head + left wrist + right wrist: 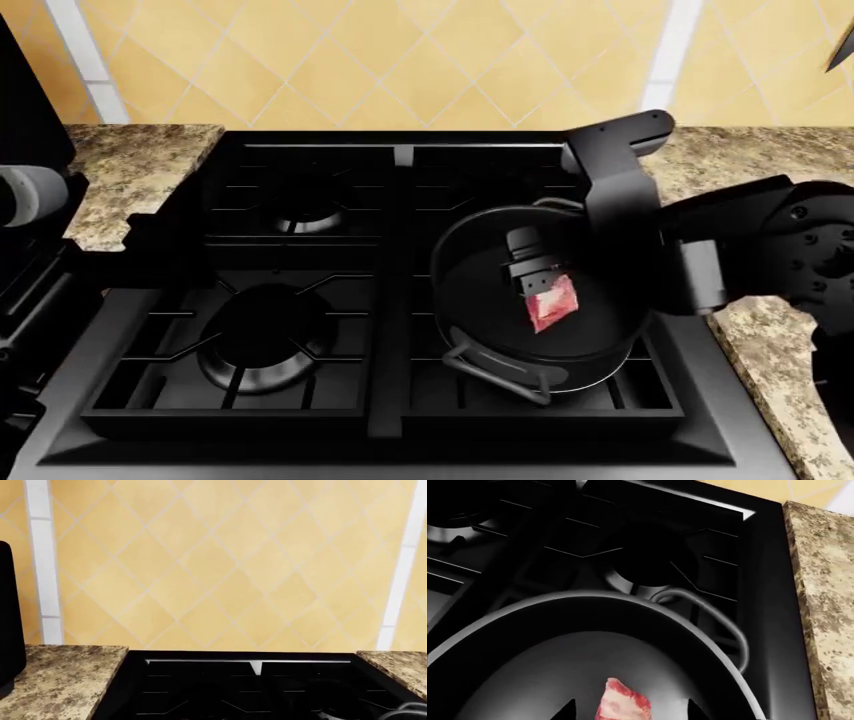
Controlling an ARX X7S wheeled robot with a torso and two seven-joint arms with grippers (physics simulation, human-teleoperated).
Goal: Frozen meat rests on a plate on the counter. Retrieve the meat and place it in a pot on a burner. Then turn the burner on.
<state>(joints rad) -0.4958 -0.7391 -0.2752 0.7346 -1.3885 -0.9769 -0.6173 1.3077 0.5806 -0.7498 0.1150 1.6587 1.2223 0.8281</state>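
Observation:
The frozen meat (553,303), a small pink-red chunk, is inside the dark grey pot (467,300) on the stove's front right burner. My right gripper (534,275) hangs over the pot, open, directly above the meat. In the right wrist view the meat (622,705) sits between my two dark fingertips (567,711) with a gap on each side, on the pot's floor (527,670). My left arm (27,195) is at the head view's left edge; its gripper is lost against the black stove. The plate is out of view.
The black stove (307,300) has grates and burners, with the front left burner (267,345) bare. The granite counter (134,170) lies on both sides (767,340). A tall black object (10,620) stands on the left counter. The yellow tiled wall (220,565) is behind.

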